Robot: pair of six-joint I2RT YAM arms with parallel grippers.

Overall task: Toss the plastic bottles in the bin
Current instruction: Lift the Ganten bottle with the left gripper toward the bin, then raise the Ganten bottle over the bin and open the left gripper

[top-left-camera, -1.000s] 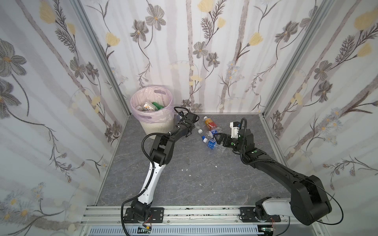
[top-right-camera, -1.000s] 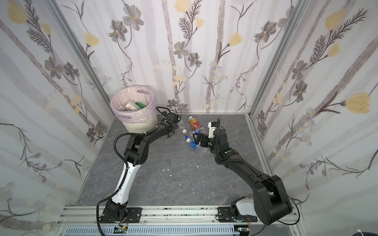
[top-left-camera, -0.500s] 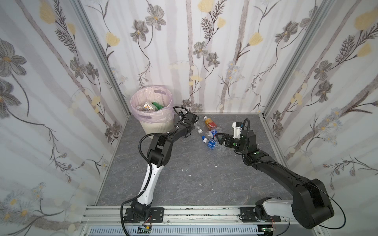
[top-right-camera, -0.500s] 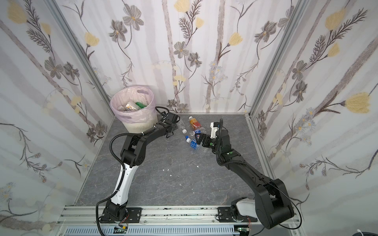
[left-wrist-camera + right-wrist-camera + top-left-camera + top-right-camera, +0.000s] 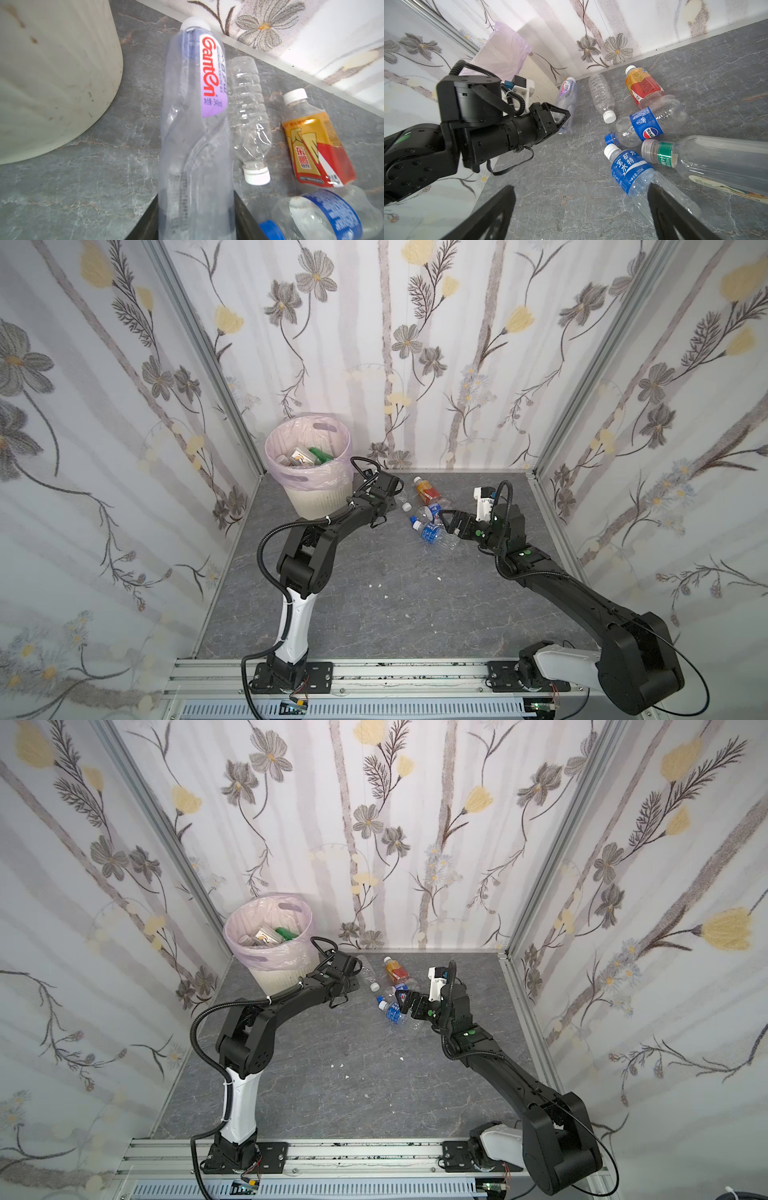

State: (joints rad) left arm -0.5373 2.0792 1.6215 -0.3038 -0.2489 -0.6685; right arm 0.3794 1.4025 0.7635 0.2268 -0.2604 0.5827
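Observation:
My left gripper [image 5: 196, 207] is shut on the base end of a clear bottle with a purple label [image 5: 195, 124], which lies beside the bin [image 5: 52, 72] with its white cap toward the wall. In both top views the wrist [image 5: 382, 489] [image 5: 338, 965] covers most of that bottle. The cream bin [image 5: 316, 497] has a pink liner and holds several bottles. My right gripper [image 5: 581, 207] [image 5: 446, 520] stands open and empty, one finger over a blue-labelled bottle [image 5: 633, 172] [image 5: 432, 533].
More bottles lie close together on the grey floor: a plain clear one [image 5: 602, 95], an orange-red one [image 5: 643, 87] [image 5: 426, 491], a Pepsi one [image 5: 650, 124] and a green-banded one [image 5: 716, 160]. The back wall runs just behind them.
The left arm's elbow has swung a little to the left while its gripper stays at the bottle beside the bin. The right arm has barely moved.

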